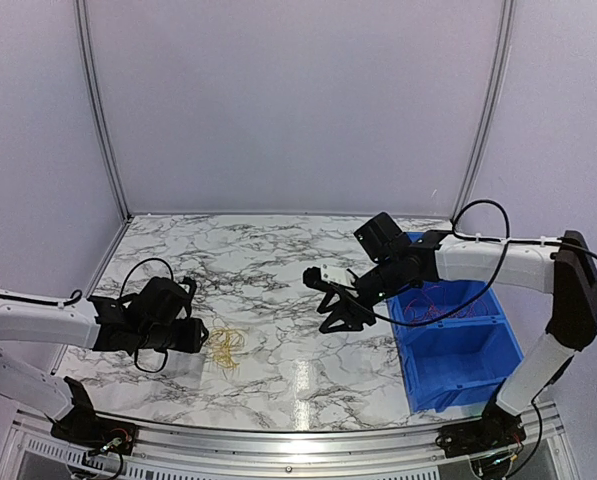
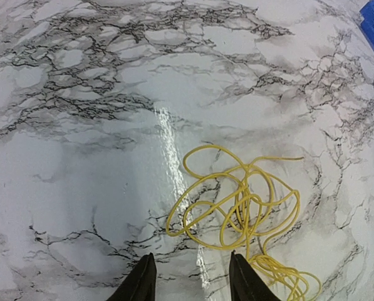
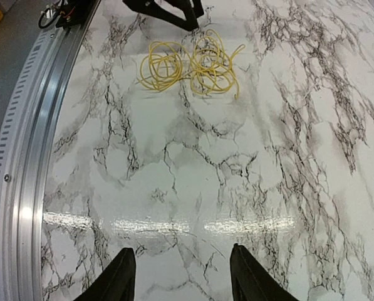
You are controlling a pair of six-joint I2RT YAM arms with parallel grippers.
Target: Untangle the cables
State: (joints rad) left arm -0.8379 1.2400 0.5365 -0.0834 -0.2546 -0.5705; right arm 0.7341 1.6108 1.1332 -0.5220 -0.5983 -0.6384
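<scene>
The thin yellow cable point(image 1: 224, 345), a loose heap of overlapping loops, lies on the white marble-patterned table point(image 1: 268, 255) towards its near edge. The left gripper point(image 1: 196, 336) sits just beside it. In the left wrist view its two black fingers stand moderately apart with only bare tabletop between them, and the nearest loops lie just ahead and to one side. The right gripper point(image 1: 334, 303) hangs above the middle of the table, well apart from the coil, its jaws likewise parted and empty.

The step in hand looks like the approach to this coil, with no strand gripped yet. The next move probably calls for the left gripper to close on a single outer loop rather than the knotted middle (the loops cross many times). The right gripper would then come in to pull a free end away.

The cable's ends are hard to trace, and part of the coil is cut off at the bottom of the left wrist view. Faint reddish wires point(image 1: 430, 308) seem to lie in the far compartment of the blue plastic bin point(image 1: 458, 368), too fine to sort out.
</scene>
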